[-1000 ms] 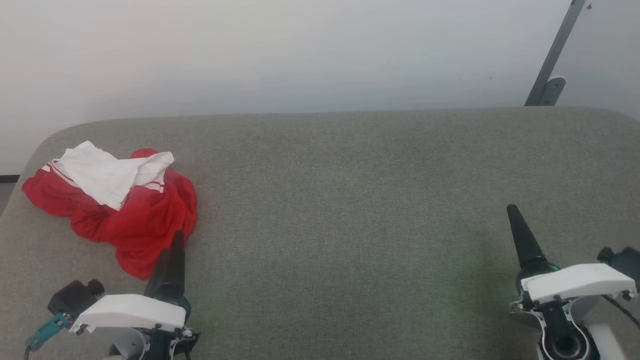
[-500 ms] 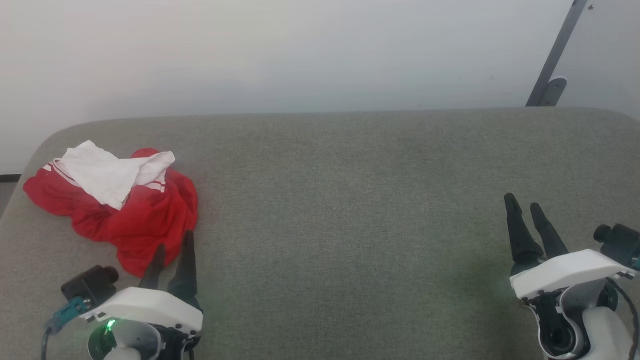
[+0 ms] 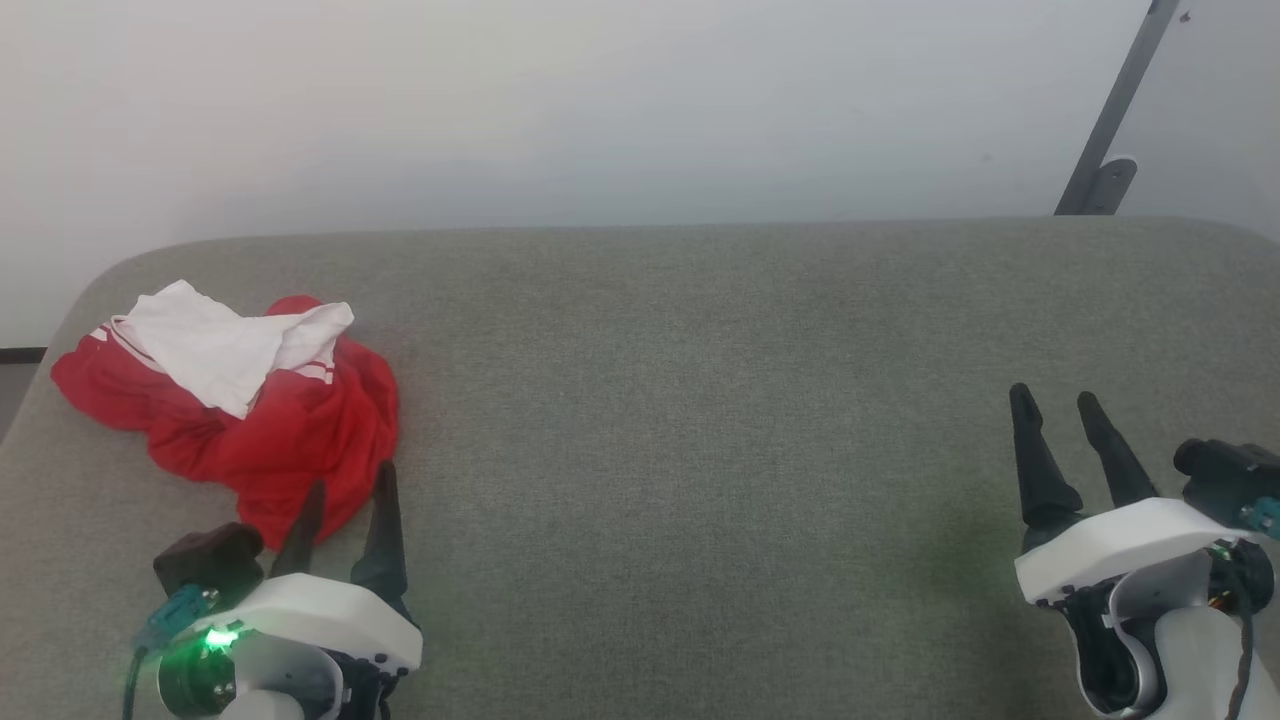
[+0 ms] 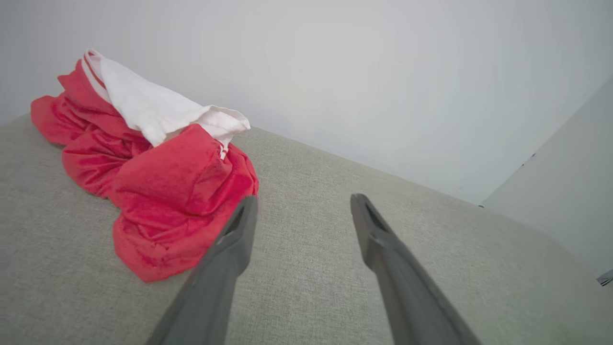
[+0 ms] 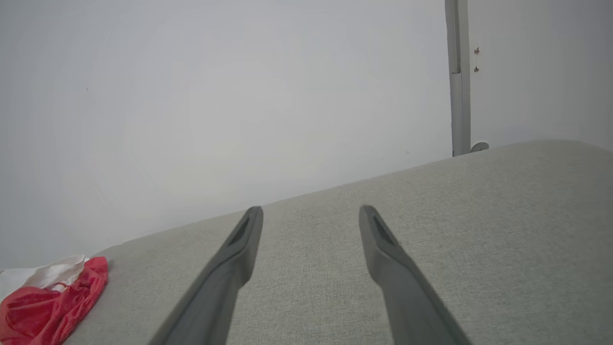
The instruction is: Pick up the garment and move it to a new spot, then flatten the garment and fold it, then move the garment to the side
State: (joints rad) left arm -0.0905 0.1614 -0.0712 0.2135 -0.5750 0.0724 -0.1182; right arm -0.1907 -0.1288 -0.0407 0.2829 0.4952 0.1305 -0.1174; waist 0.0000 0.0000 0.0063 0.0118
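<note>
Garment (image 3: pixel 270 430), one crumpled heap; two open hands: left hand (image 3: pixel 350 478) beside it, right hand (image 3: pixel 1051 393) apart.

Left claw (image 3: pixel 349 478) and right claw (image 3: pixel 1053 394), both gaping wide and empty, tips forward.
</note>
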